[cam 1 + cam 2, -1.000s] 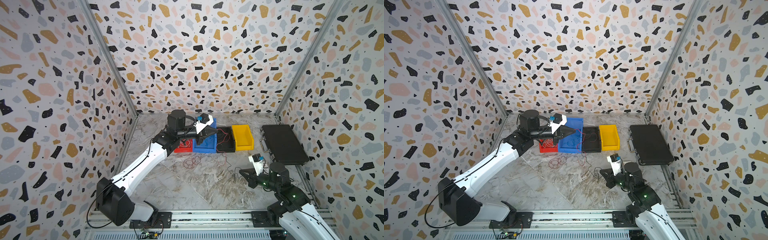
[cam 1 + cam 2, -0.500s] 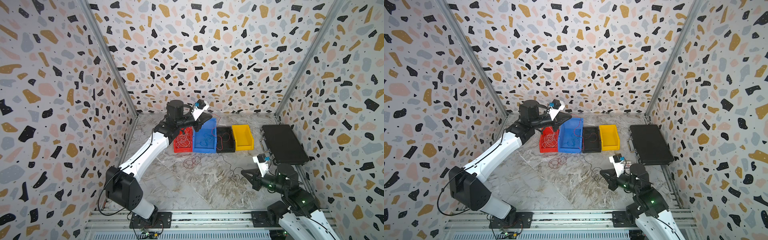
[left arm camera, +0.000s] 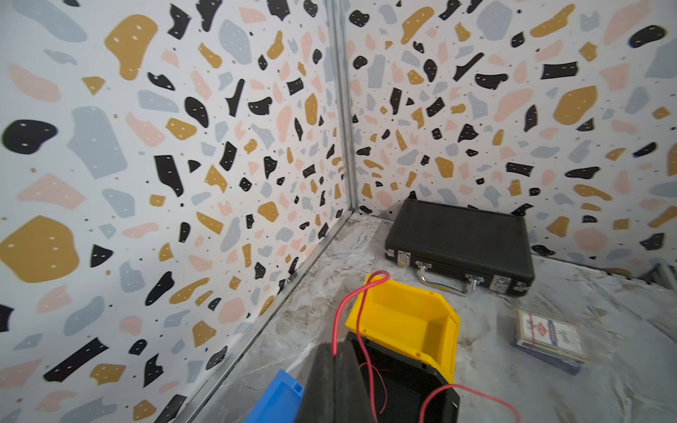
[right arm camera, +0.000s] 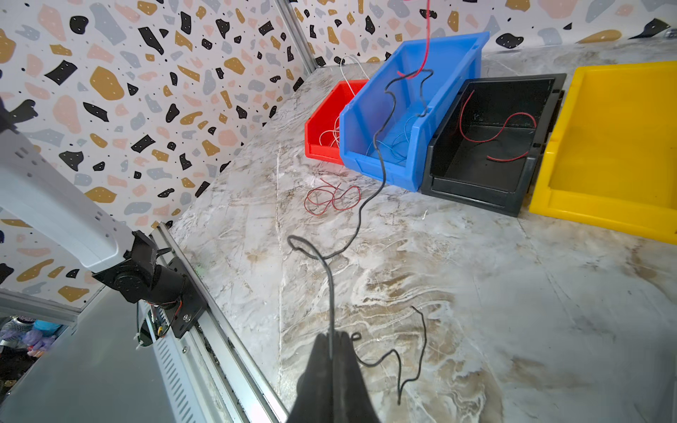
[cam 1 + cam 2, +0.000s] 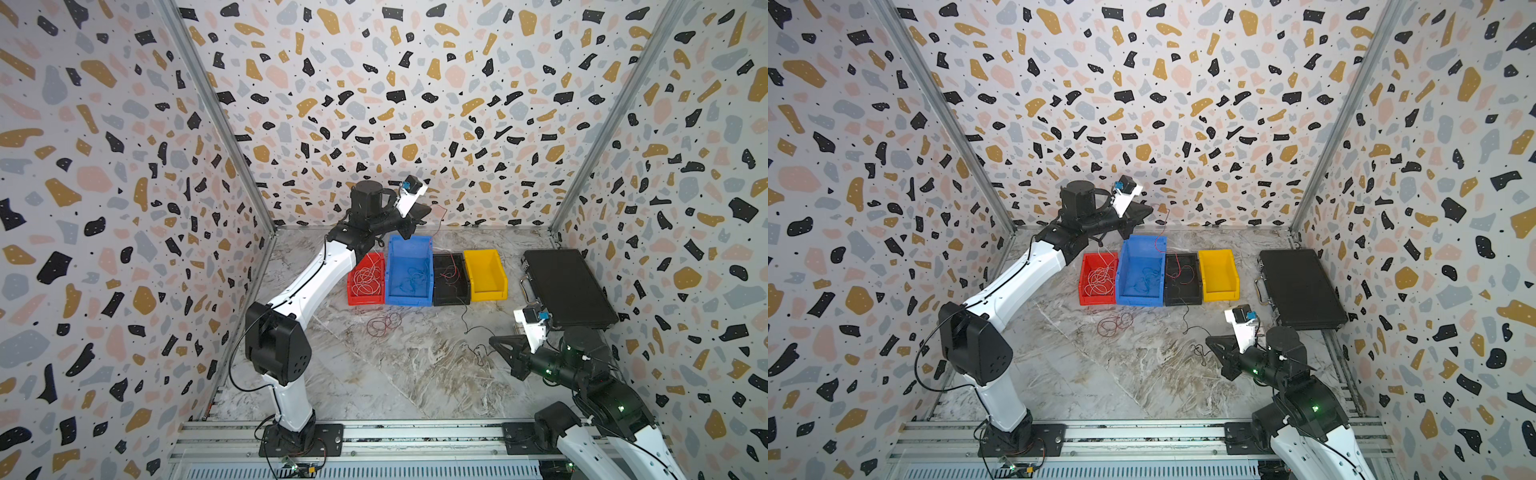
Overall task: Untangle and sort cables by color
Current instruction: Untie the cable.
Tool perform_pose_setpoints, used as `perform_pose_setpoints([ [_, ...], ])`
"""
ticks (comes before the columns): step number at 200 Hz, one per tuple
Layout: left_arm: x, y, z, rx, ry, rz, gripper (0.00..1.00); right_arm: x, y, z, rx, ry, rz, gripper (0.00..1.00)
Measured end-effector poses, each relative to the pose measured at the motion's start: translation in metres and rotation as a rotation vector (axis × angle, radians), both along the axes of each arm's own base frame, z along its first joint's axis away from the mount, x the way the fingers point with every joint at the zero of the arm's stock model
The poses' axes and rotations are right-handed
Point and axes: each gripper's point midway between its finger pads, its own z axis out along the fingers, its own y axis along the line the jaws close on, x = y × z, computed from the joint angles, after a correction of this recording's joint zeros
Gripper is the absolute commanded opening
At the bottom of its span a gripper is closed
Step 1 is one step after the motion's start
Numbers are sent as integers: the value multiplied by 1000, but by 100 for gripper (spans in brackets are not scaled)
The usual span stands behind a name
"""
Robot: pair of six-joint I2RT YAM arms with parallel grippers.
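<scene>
left gripper (image 3: 335, 353) high over bins, clamped on red cable (image 3: 344, 304) trailing into black bin (image 5: 451, 300) | white cables (image 5: 365, 278) in red bin (image 5: 353, 297) | red coil (image 5: 384, 324) loose on table (image 5: 415, 374) | blue cables (image 5: 409, 278) in blue bin (image 5: 407, 299) | right gripper (image 4: 331, 340) low, pinching black cable (image 4: 379, 161) that climbs to the red cable

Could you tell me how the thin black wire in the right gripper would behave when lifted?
Probably floppy: the thin black wire curls and loops over the marble tabletop. Likely light, far thinner than the right gripper shut on it. It may snag: its far end looks hooked on a thin red wire.
</scene>
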Motion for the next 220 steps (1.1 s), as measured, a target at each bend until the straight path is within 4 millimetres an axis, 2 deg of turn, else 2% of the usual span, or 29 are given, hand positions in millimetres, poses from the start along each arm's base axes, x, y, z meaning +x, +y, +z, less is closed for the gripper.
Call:
perform_pose_setpoints([
  [31, 34, -1, -13, 17, 11, 79, 0, -8, -10, 20, -9, -47, -26, 2],
  [45, 48, -3, -26, 32, 34, 100, 0, -17, -19, 38, -18, -98, -47, 2],
  [64, 62, -4, -43, 46, 64, 121, 0, -31, -33, 74, -18, -196, -80, 2],
  [80, 65, -2, -57, 50, 98, 130, 0, -40, -44, 97, -30, -262, -106, 2],
  [89, 65, -1, -62, 53, 106, 136, 0, -42, -49, 102, -48, -282, -122, 3],
  [125, 67, 2, -63, 40, 104, 131, 0, -48, -61, 122, -108, -303, -152, 3],
  [152, 58, -3, -82, 24, 139, 84, 0, -47, -67, 159, -119, -370, -180, 3],
  [167, 49, -10, -97, 31, 177, 44, 0, -40, -65, 173, -122, -392, -186, 3],
  [180, 37, -25, -103, 45, 185, -4, 0, -24, -59, 174, -138, -379, -188, 2],
  [192, 21, -43, -103, 55, 179, -59, 0, -2, -51, 166, -166, -347, -192, 2],
  [207, 4, -63, -103, 54, 173, -118, 0, 31, -40, 145, -222, -279, -195, 2],
  [220, -12, -79, -104, 45, 172, -174, 0, 51, -32, 130, -261, -224, -190, 2],
])
